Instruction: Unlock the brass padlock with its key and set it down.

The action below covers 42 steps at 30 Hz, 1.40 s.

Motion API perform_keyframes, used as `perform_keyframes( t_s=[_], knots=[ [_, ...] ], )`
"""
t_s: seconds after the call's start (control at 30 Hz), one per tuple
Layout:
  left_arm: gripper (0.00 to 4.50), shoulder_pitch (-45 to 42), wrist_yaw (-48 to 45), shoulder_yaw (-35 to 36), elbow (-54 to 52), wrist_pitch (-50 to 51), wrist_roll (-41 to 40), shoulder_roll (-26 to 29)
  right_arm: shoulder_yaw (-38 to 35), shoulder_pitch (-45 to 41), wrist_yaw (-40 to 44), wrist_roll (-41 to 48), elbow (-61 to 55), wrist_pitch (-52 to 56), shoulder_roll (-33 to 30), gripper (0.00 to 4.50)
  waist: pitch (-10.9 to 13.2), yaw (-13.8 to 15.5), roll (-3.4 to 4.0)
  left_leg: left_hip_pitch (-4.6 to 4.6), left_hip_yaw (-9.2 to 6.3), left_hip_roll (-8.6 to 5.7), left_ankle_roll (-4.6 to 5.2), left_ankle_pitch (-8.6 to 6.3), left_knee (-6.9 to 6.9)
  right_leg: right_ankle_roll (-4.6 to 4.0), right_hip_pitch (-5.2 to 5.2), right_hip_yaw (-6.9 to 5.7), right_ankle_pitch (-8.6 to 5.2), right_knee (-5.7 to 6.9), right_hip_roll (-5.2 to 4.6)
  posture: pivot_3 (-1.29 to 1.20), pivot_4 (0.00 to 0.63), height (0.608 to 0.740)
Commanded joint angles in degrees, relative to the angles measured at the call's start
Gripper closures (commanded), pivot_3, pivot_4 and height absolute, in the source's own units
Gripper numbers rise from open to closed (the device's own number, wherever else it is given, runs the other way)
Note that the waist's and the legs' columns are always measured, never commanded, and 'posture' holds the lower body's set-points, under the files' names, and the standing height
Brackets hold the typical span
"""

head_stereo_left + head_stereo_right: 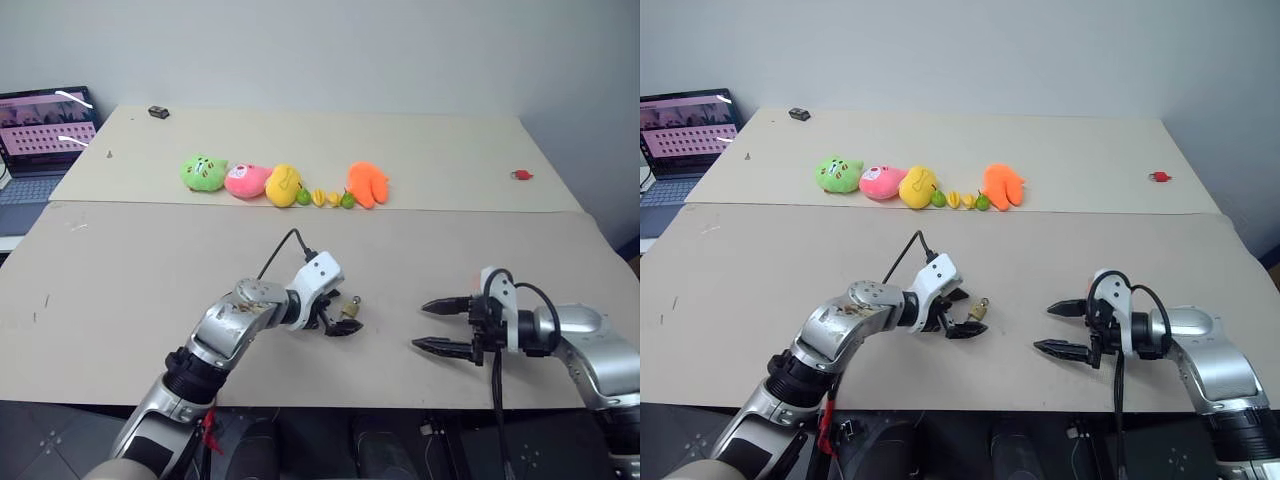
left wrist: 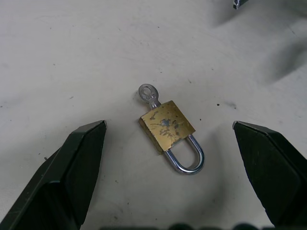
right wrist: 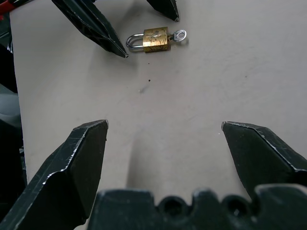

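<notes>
The brass padlock (image 2: pixel 167 126) lies flat on the desk (image 1: pixel 130 270), the key (image 2: pixel 148 95) stuck in it. The left claw (image 2: pixel 168 132) hangs wide open around it; the right claw (image 1: pixel 435 325) waits open nearby.

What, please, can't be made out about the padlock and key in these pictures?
- Key: its blade is hidden inside the padlock; just the ring head shows in the left wrist view.
- Shackle: locked or released can't be told; its ends are hidden by the body.
- In the left eye view the padlock is too small, partly behind the left fingers.
</notes>
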Motion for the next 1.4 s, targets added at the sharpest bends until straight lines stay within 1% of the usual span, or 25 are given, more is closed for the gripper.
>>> perform_keyframes(
  t_s=[0.03,0.13,0.27,0.4,0.43,0.47,0.5,0.53,0.57,0.6,0.63,0.67,0.7,0.73,0.87,0.97,1.07,1.13,1.2,1.3,1.4],
  knots=[
    [0.00,0.6,2.6,-2.3,3.0,-0.7,2.5,-0.1,-1.0,-1.4,0.3,0.0,-0.1,-1.3,-0.2,0.02,0.0,0.1,0.01,0.04,0.00,0.00,0.00,0.00,0.00,0.00,0.05,0.00,0.00,0.00,0.00,0.00,0.150,0.717],
    [0.00,0.3,3.7,-3.5,3.4,-0.9,3.7,0.1,-1.1,-1.2,0.3,0.0,0.0,-1.5,-0.3,0.02,0.0,0.3,0.00,0.27,-0.01,-0.01,0.00,0.00,0.00,0.01,0.33,-0.01,-0.01,-0.07,-0.01,0.00,0.150,0.717],
    [0.00,-0.3,4.7,-3.4,4.2,-0.3,3.7,-0.4,-1.3,-1.2,0.3,0.0,0.1,-1.7,-0.2,0.02,0.0,0.2,0.00,0.71,-0.01,-0.01,-0.01,-0.02,0.00,0.03,0.80,-0.02,-0.03,-0.19,-0.02,0.00,0.150,0.717],
    [0.00,-0.7,5.2,-2.5,4.6,0.2,3.1,-0.8,-1.5,-1.1,0.2,-0.2,0.4,-1.8,-0.2,0.02,-0.1,0.2,0.01,0.83,0.00,-0.01,-0.01,-0.02,-0.01,0.02,0.88,-0.01,-0.05,-0.18,-0.02,0.00,0.150,0.717],
    [0.53,-0.7,5.2,-2.3,4.7,0.1,3.0,-1.0,-1.5,-1.1,0.2,-0.2,0.5,-1.9,-0.2,0.00,-0.1,0.2,0.01,0.82,-0.01,-0.01,-0.01,-0.02,-0.01,0.02,0.88,-0.02,-0.05,-0.19,-0.02,0.00,0.150,0.717],
    [0.69,-0.8,5.3,-2.2,4.8,-0.3,3.0,-0.9,-1.5,-1.2,0.2,-0.2,0.6,-2.0,-0.1,0.00,-0.1,0.2,0.01,0.81,-0.01,-0.01,-0.01,-0.02,-0.01,0.02,0.88,-0.01,-0.05,-0.19,-0.02,0.00,0.150,0.717],
    [1.01,-0.7,5.3,-2.1,4.8,-0.6,2.9,-1.0,-1.5,-1.3,0.1,-0.3,0.7,-2.0,-0.1,0.00,-0.1,0.2,0.01,0.80,-0.01,-0.01,-0.01,-0.02,-0.01,0.02,0.88,-0.01,-0.05,-0.19,-0.02,0.00,0.150,0.717],
    [1.54,-0.7,5.5,-1.6,4.8,-0.2,2.6,-1.1,-1.4,-1.3,0.1,-0.3,0.8,-2.1,0.0,0.00,-0.1,0.1,0.01,0.79,-0.01,-0.01,-0.01,-0.02,-0.02,0.02,0.86,-0.01,-0.05,-0.20,-0.02,0.00,0.150,0.717],
    [1.80,-0.8,5.7,-1.2,4.8,0.1,2.4,-1.2,-1.4,-1.4,0.1,-0.3,0.8,-2.1,0.0,0.00,-0.1,0.1,0.01,0.79,-0.01,-0.01,0.00,-0.02,-0.04,0.03,0.86,-0.01,-0.06,-0.21,-0.02,0.00,0.150,0.717],
    [2.35,-0.8,5.6,-1.0,4.8,0.4,2.2,-1.2,-1.4,-1.4,0.1,-0.3,0.9,-2.1,0.0,0.00,-0.1,0.1,0.01,0.78,-0.01,-0.01,0.00,-0.02,-0.05,0.03,0.85,-0.01,-0.07,-0.21,-0.02,0.00,0.150,0.717],
    [2.69,-0.9,5.6,-0.8,4.7,0.5,2.1,-1.1,-1.3,-1.5,0.1,-0.5,1.1,-2.2,0.0,0.00,0.0,0.1,0.01,0.77,-0.01,-0.01,0.01,-0.02,-0.07,0.03,0.84,-0.01,-0.07,-0.21,-0.02,0.00,0.150,0.717],
    [3.16,-1.0,5.6,-0.5,4.6,0.8,2.0,-1.1,-1.3,-1.7,0.1,-0.5,1.3,-2.3,0.0,0.00,0.0,0.0,0.01,0.77,-0.01,-0.01,0.01,-0.03,-0.08,0.03,0.83,-0.01,-0.08,-0.21,-0.02,0.00,0.150,0.717],
    [3.52,-1.1,5.6,-0.3,4.5,1.1,1.8,-0.9,-1.2,-1.9,0.2,-0.6,1.5,-2.4,0.0,0.00,0.0,0.0,0.01,0.77,0.00,-0.01,0.01,-0.03,-0.08,0.02,0.82,-0.01,-0.08,-0.21,-0.02,0.00,0.150,0.717],
    [3.78,-1.3,5.6,-0.1,4.2,1.4,1.7,-0.7,-1.2,-2.2,0.3,-0.6,1.8,-2.4,0.0,0.00,0.0,-0.1,0.01,0.77,0.00,-0.01,0.01,-0.03,-0.09,0.02,0.82,-0.01,-0.08,-0.21,-0.02,0.00,0.150,0.717],
    [3.77,-1.3,4.3,-0.4,2.8,0.4,1.9,1.1,-0.7,-3.4,0.5,-1.2,2.9,-2.9,0.3,0.00,0.0,-0.3,0.00,0.78,0.00,0.00,0.01,-0.03,-0.09,0.03,0.81,-0.01,-0.08,-0.20,-0.01,0.00,0.150,0.717],
    [3.77,-0.3,2.3,-1.2,3.4,-5.8,3.1,3.9,0.0,-4.3,0.4,-1.4,3.3,-3.1,0.9,0.00,0.0,-0.7,0.00,0.79,0.00,0.00,0.00,-0.03,-0.19,-0.02,0.77,0.00,-0.10,-0.19,-0.01,0.00,0.150,0.717],
    [3.77,2.3,-2.4,-0.7,7.0,-22.0,4.5,7.5,0.8,-5.1,0.5,-2.0,4.0,-3.5,1.7,0.00,0.0,-1.1,0.00,0.81,0.01,0.01,0.00,-0.02,-0.27,-0.05,0.75,0.01,-0.12,-0.20,-0.01,0.00,0.150,0.717],
    [3.77,3.0,-4.4,-0.7,10.1,-30.1,5.8,9.2,1.1,-5.4,0.5,-2.3,4.2,-3.7,1.9,0.00,0.0,-1.2,0.00,0.80,0.01,0.01,0.00,-0.02,-0.30,-0.08,0.73,0.00,-0.12,-0.19,-0.01,0.00,0.150,0.717],
    [3.77,3.8,-8.1,1.6,13.5,-38.9,4.3,9.9,1.4,-5.9,0.5,-2.5,4.5,-3.7,2.2,0.00,0.0,-1.2,0.00,0.79,0.02,0.00,0.00,-0.02,-0.29,-0.08,0.73,0.00,-0.12,-0.19,-0.02,0.00,0.150,0.717],
    [3.77,2.6,-13.0,7.1,15.8,-41.6,-2.0,8.8,1.8,-6.1,0.7,-2.6,4.6,-3.8,2.4,0.00,0.0,-1.1,0.00,0.74,0.03,0.01,0.01,-0.02,-0.29,-0.09,0.67,0.00,-0.12,-0.18,-0.02,0.00,0.150,0.717],
    [3.77,1.9,-14.7,8.6,15.9,-41.9,-3.4,7.8,1.7,-6.1,0.9,-2.5,4.6,-3.7,2.4,0.00,0.0,-0.7,0.00,0.52,0.02,0.01,0.01,-0.02,-0.29,-0.09,0.49,-0.02,-0.12,-0.17,-0.04,0.00,0.150,0.717]
  ],
)
